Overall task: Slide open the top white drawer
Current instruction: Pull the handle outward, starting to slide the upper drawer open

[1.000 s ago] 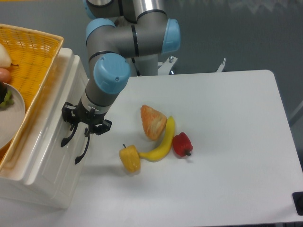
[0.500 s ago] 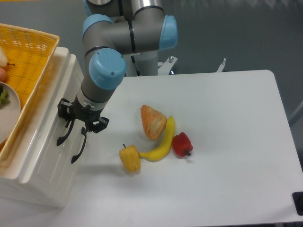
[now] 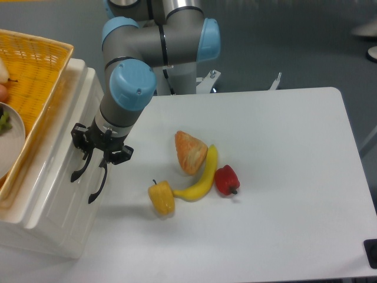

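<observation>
The glossy white cabinet stands at the left edge, its panelled front facing the table. The top white drawer (image 3: 59, 168) sits flush with the front; no gap shows around it. Its curved black handle (image 3: 79, 169) runs down the front, and the lower drawer's matching handle (image 3: 98, 187) lies just right of it. My gripper (image 3: 97, 154) hangs at the upper ends of both handles, right against the cabinet front. Its black fingers merge with the handles, so I cannot tell whether they hold one.
A yellow wicker basket (image 3: 41, 76) with a plate and fruit sits on the cabinet. On the white table (image 3: 283, 177) lie a piece of bread (image 3: 190, 151), a banana (image 3: 201, 177), a yellow pepper (image 3: 161, 197) and a red pepper (image 3: 226, 180).
The gripper moved a little left and up. The cabinet, its handles and the basket shifted left with it during the first half second. Since then nothing has visibly moved.
</observation>
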`<move>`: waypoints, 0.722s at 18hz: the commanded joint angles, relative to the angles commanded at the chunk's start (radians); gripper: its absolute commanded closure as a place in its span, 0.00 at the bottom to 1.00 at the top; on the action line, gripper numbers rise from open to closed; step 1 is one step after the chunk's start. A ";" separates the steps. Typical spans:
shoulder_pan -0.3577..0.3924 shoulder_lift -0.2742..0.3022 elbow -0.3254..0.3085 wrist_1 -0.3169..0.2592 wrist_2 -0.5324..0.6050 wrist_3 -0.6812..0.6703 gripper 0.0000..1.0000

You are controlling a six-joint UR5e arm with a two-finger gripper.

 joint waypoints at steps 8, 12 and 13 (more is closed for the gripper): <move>0.000 0.000 0.002 -0.002 0.000 0.000 0.73; 0.002 0.000 0.002 -0.003 0.000 0.000 0.81; 0.002 0.000 0.002 -0.003 0.000 0.000 0.83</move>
